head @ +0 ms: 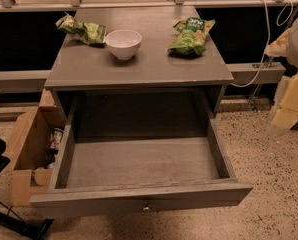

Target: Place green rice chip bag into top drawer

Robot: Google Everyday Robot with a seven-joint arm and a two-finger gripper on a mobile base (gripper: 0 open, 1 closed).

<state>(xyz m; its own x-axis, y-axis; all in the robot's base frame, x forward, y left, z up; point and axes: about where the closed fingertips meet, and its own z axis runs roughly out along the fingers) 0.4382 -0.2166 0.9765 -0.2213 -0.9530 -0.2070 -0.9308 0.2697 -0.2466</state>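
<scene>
Reading the green rice chip bag [191,36]: I see white lettering on a dark green patch at its upper end, but I cannot make out the words; tan chip pictures sit below it.
Bag's place: upper right of the frame, lying on the right rear part of the cabinet top [139,69], well apart from the drawer opening below.
Top drawer [139,196]: pulled out toward the lower edge of the frame, its grey floor showing; a small round knob [146,208] sits mid-front on the panel.
Gripper [292,104]: a pale, yellowish blur at the right edge of the frame, partly cut off and apart from the bag; released or clenched, I cannot tell.
White bowl [123,43]: upright at upper centre, between the two bags.
Paler bag [81,30]: crumpled at upper left, just beside the bowl; I can read no print on it.
Cardboard box [26,149]: on the floor at lower left, partly hidden by the drawer's side; its contents are too small to name.
White cable [265,39]: hangs at upper right, bending just below the top edge.
</scene>
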